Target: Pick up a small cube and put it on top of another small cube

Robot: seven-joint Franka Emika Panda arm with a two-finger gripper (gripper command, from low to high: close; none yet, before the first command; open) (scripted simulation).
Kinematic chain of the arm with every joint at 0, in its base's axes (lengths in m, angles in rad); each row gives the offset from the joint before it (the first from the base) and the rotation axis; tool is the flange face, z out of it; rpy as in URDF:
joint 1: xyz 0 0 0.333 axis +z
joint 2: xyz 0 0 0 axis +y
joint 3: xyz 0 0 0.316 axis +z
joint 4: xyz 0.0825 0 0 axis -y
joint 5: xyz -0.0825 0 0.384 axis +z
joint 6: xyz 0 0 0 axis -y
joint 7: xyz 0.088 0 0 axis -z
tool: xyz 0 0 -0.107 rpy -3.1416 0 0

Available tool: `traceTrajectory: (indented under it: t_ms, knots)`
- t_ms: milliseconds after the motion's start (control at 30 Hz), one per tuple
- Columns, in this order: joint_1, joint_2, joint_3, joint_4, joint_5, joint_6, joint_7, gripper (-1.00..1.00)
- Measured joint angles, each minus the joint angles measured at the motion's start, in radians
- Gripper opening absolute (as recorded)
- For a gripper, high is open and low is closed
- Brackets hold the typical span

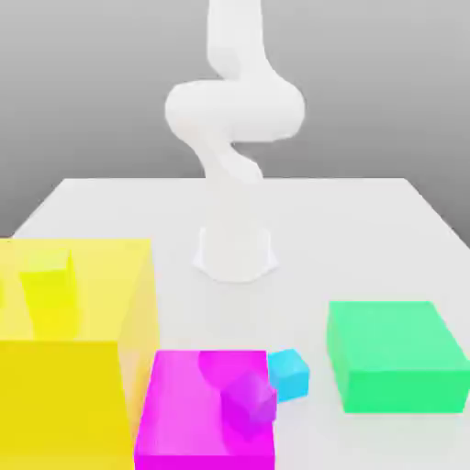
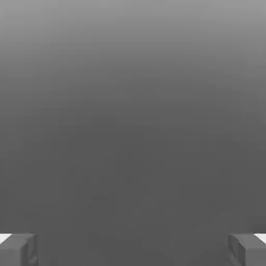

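Well apart from the gripper (image 2: 133, 249), whose two fingertips (image 2: 18, 249) are seen spread wide at opposite edges of the hand view with nothing between them, the small cyan cube (image 1: 290, 373) is found resting on the white table (image 1: 367, 220), touching or just beside the magenta block (image 1: 207, 413) on the exterior view's left and near the green block (image 1: 395, 356) on the exterior view's right. Nothing of the table is caught between the fingers in the hand view; only plain grey is faced, so it is judged that the hand is raised and turned away from the work, and that the approach is not yet begun. The main risk is judged to lie in the crowding: with the magenta block so close against the cube, one finger could be brought down onto that block's edge, and the cube could be pushed aside or pinched askew. A small purple cube (image 1: 250, 397), seen on top of the magenta block right beside the cyan one, could be mistaken for the target. The small yellow cube (image 1: 48, 285) appears on top of the big yellow block (image 1: 78, 367), well off toward the exterior view's left, so the carried cube could be knocked against that block's wall. The white arm (image 1: 234, 138) is seen rising from its base behind the blocks.
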Motion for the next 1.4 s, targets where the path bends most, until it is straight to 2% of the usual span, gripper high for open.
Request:
traceTrajectory:
  t_ms: [467, 733, 933, 1000, 1067, 1200, 1267, 1300, 1400]
  knots:
    - [-0.147, 0.341, 0.241, -0.233, 0.034, 0.238, 0.587, 0.00]
    - [-0.208, 0.537, 0.358, -0.365, 0.019, 0.372, 0.943, 0.00]
    - [-0.218, 0.689, 0.404, -0.464, -0.016, 0.473, 1.227, 0.00]
    - [-0.202, 0.741, 0.398, -0.491, -0.036, 0.509, 1.316, 0.00]
    - [-0.187, 0.800, 0.364, -0.490, -0.106, 0.551, 1.391, 0.00]
    - [-0.078, 0.923, 0.213, -0.465, -0.278, 0.642, 1.526, 0.00]
    - [0.003, 0.983, 0.119, -0.453, -0.334, 0.690, 1.569, 0.00]
    - [0.039, 1.010, 0.078, -0.447, -0.353, 0.712, 1.583, -1.00]
    - [0.039, 1.010, 0.078, -0.447, -0.353, 0.713, 1.583, -1.00]
